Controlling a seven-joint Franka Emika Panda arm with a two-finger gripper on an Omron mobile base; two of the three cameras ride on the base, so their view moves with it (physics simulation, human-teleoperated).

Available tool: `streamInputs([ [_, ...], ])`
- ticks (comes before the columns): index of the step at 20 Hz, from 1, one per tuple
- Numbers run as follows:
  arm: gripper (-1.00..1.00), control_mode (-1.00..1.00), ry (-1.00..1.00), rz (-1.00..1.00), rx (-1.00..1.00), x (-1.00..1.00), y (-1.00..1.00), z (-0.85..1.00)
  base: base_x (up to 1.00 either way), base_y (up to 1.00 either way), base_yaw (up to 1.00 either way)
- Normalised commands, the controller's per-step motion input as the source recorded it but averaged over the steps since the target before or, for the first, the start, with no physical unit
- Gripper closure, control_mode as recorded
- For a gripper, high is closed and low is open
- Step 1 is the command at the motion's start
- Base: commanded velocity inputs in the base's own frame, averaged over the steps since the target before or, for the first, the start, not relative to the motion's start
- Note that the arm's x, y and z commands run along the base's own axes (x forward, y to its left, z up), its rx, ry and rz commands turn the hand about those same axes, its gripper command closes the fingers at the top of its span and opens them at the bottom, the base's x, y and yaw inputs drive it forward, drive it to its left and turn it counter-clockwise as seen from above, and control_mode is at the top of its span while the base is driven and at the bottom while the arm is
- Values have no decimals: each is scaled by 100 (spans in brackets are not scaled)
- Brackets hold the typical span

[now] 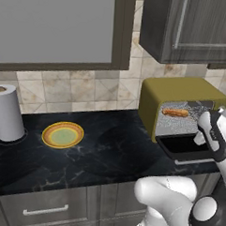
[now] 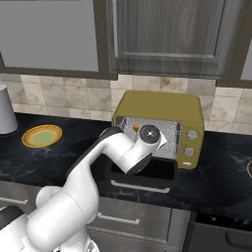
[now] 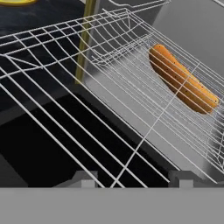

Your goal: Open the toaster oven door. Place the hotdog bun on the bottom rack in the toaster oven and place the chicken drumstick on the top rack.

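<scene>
The mustard-yellow toaster oven [image 1: 182, 88] [image 2: 157, 106] stands on the black counter. The toaster oven door [image 1: 186, 148] [image 2: 142, 172] is folded down flat in front of it. Inside, the orange-tan hotdog bun [image 1: 175, 112] [image 3: 181, 78] lies on a wire rack [image 3: 131, 74]; which rack I cannot tell. My gripper [image 3: 133, 179] is at the oven mouth, over the lowered door and pointing in. Its fingertips [image 3: 85, 179] stand apart with nothing between them, so it is open. In the right base view my hand [image 2: 150, 135] covers most of the opening. The chicken drumstick is out of view.
A yellow plate [image 1: 63, 134] [image 2: 42, 136] with nothing on it sits on the counter left of the oven. A paper towel roll [image 1: 7, 111] stands at the far left. Dark wall cabinets [image 1: 185, 25] hang just above the oven. Drawers [image 1: 44, 209] run below the counter edge.
</scene>
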Motion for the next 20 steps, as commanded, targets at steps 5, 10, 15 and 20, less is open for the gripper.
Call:
streamInputs([
  [5, 100, -100, 0, 0, -1, -30, 9, 64, 0, 0, 0],
  [10, -100, -100, 0, -1, -4, -1, 10, 51, 0, 0, 0],
  [15, -100, -100, -8, 0, -8, -10, 4, 50, 0, 0, 0],
  [20, -100, -100, -24, -7, -12, -13, 3, 50, 0, 0, 0],
])
